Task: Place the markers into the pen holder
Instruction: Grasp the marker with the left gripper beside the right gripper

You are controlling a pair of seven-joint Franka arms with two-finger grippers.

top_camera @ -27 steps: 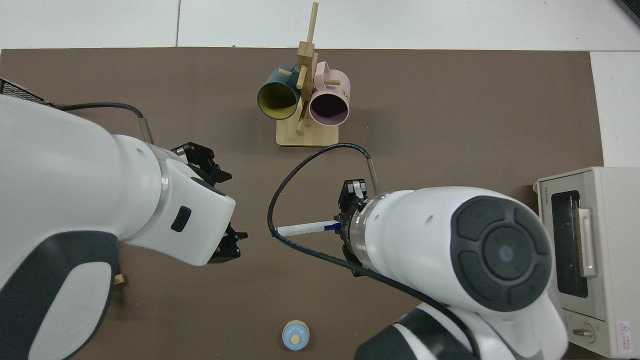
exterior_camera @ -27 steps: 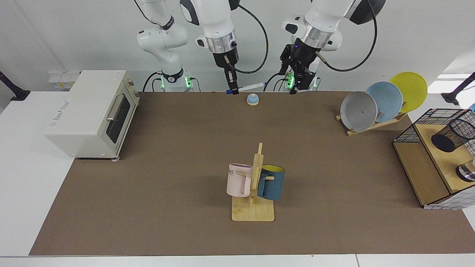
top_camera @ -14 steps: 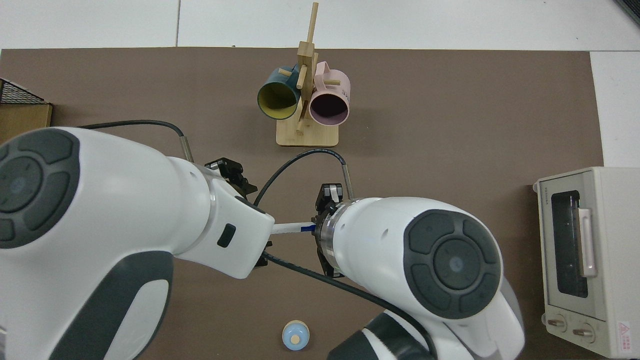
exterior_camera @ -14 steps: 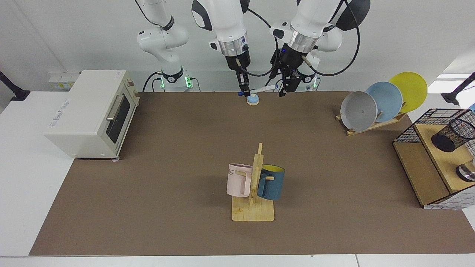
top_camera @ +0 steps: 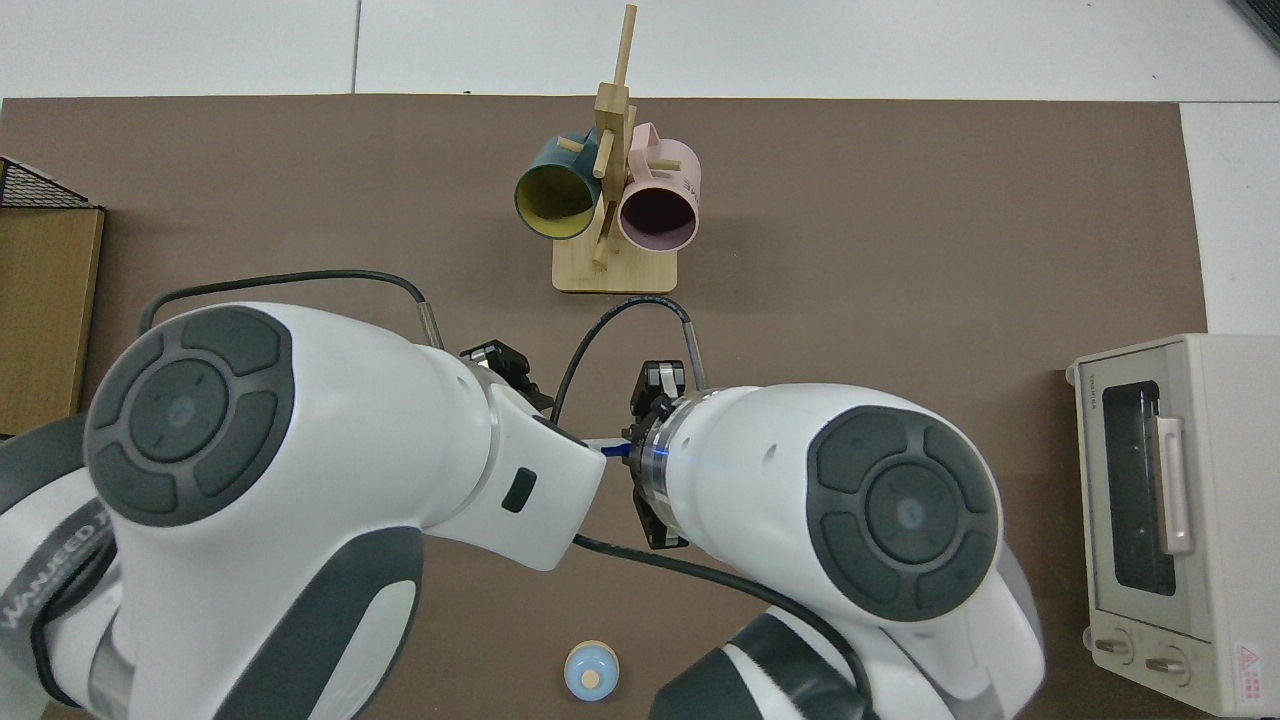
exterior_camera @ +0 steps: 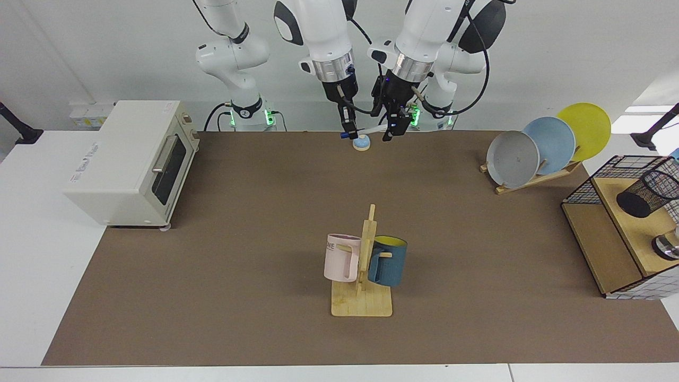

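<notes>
Since a second ago the left arm has swung in from the right of the facing view until its left gripper (exterior_camera: 390, 132) hangs at the free end of the slim white-barrelled marker with the dark blue cap (exterior_camera: 368, 129); the right arm has drifted slightly rightward with the marker.

Going left to right along the far edge of the brown mat: the right gripper (exterior_camera: 346, 130) pinches the marker by its blue-capped end, the barrel runs nearly level rightward just above a small blue domed bell (exterior_camera: 361, 142), and its white end reaches the left gripper. Whether those fingers have closed on it, I cannot tell; the top view hides the meeting under both wrists, showing only a short blue-and-white stretch (top_camera: 607, 447).

The marker's long axis points straight from one gripper to the other, so a handover looks under way. The black wire-mesh cylindrical pen holder (exterior_camera: 647, 193) sits tilted on the wooden shelf at far right, well apart, on the left arm's side.
</notes>
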